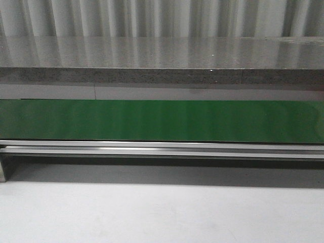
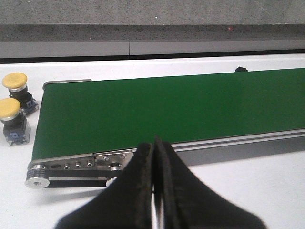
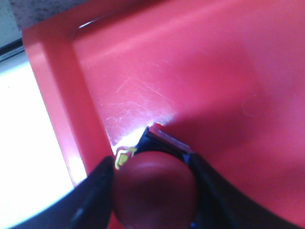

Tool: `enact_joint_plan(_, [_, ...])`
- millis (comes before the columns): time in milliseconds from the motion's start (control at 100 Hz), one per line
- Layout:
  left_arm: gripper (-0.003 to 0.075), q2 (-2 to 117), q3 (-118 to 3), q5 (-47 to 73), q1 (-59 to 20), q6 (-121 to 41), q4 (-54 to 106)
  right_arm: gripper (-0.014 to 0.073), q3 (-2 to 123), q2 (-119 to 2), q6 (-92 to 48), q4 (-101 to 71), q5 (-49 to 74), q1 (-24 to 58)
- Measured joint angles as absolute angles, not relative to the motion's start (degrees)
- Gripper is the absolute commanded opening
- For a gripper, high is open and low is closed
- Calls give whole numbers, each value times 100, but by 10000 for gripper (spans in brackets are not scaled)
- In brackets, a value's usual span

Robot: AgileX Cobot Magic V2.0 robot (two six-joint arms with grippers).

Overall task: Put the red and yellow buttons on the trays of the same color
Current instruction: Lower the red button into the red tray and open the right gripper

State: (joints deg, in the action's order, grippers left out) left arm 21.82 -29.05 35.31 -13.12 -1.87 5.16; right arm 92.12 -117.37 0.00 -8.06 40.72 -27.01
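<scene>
Front cam low, level, faces green conveyor belt [image 1: 162, 121] side-on. Left wrist cam looks across same belt [image 2: 167, 109] from its long side, near one end. Right wrist cam close above red tray [image 3: 190, 71].

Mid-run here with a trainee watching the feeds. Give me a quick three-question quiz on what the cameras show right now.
1. True or false: the right gripper holds a yellow button.
2. Multiple choice: how many yellow buttons stand beside the end of the green conveyor belt in the left wrist view? A) none B) two C) four
3. Fill in: the left gripper is ____, with nothing between its fingers.

Key:
1. False. It is opening around a red button, over the red tray.
2. B. Two, on the white table, off the belt.
3. Shut.
</scene>
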Motion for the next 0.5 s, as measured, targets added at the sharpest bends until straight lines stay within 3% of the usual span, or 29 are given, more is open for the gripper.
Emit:
enact_joint_plan(110, [-20,2182,-2905,3531,-1312,-187,516,596,9222,-11737,0,-806,4057,-2701])
enact_joint_plan(500, [-20,2182,-2905,3531,-1312,-187,516,592,9130,-10860,-351,-806,4020,-2582])
